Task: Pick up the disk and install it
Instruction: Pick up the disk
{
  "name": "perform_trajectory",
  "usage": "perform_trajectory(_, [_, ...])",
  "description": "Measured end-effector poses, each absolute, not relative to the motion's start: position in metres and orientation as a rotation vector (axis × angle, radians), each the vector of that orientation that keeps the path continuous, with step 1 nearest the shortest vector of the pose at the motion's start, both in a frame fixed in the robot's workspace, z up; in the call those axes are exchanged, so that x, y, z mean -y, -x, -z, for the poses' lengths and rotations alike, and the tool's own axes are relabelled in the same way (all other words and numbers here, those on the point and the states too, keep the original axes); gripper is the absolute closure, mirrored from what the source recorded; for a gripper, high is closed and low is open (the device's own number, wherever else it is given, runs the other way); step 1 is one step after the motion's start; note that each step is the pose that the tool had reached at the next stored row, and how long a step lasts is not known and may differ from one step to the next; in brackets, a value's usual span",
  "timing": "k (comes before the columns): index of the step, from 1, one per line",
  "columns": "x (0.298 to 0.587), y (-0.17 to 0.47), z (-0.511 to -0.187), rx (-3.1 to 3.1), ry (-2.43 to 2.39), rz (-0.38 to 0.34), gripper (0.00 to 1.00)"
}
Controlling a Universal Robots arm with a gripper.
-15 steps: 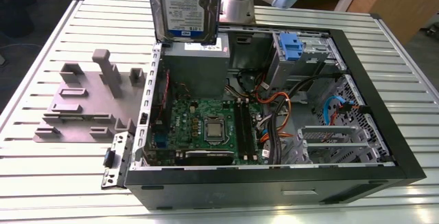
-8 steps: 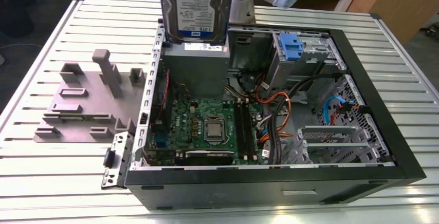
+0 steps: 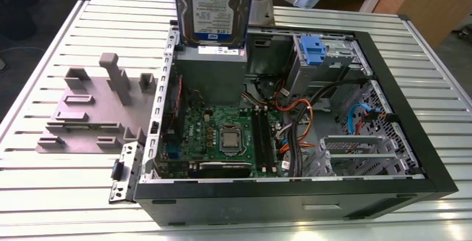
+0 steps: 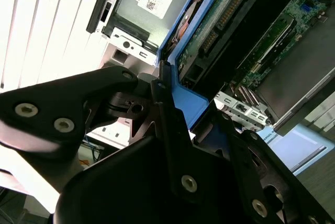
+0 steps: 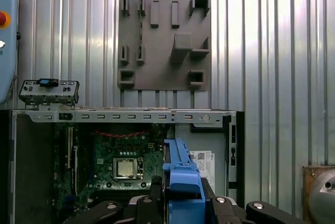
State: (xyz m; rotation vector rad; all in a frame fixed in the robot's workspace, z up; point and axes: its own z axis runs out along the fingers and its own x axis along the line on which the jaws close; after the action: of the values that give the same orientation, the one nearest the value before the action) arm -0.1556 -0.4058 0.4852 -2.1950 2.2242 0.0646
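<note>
A robot gripper (image 5: 180,203) is holding the disk (image 3: 214,9) upright in the air over one end of an open computer case (image 3: 280,199), which is lying on a slatted metal table (image 3: 44,197). In the exterior view the disk's labelled face is turning toward the camera. Its lower edge is overlapping the grey power supply (image 3: 210,72) inside the case, and how high it is hanging above that box cannot be told.

In both wrist views the black fingers (image 4: 170,130) are pressing against the blue frame (image 5: 180,174) that runs round the disk's edges, one on each side, with no gap showing.

The disk is looking like a stiff metal slab, probably fairly heavy for its size, with smooth faces that would be slippery to pinch. Its underside is carrying a bare circuit board (image 4: 209,22), so it is likely sensitive to knocks and to pressure on its flat sides. The plastic frame along the narrow edges is looking like the safest place to grip, sparing both board and label.
</note>
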Motion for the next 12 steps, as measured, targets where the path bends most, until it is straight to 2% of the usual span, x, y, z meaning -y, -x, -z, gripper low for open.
perform_trajectory(12, [0.4142,0.155,-0.4851,-2.224,2.195,-0.065,0.64])
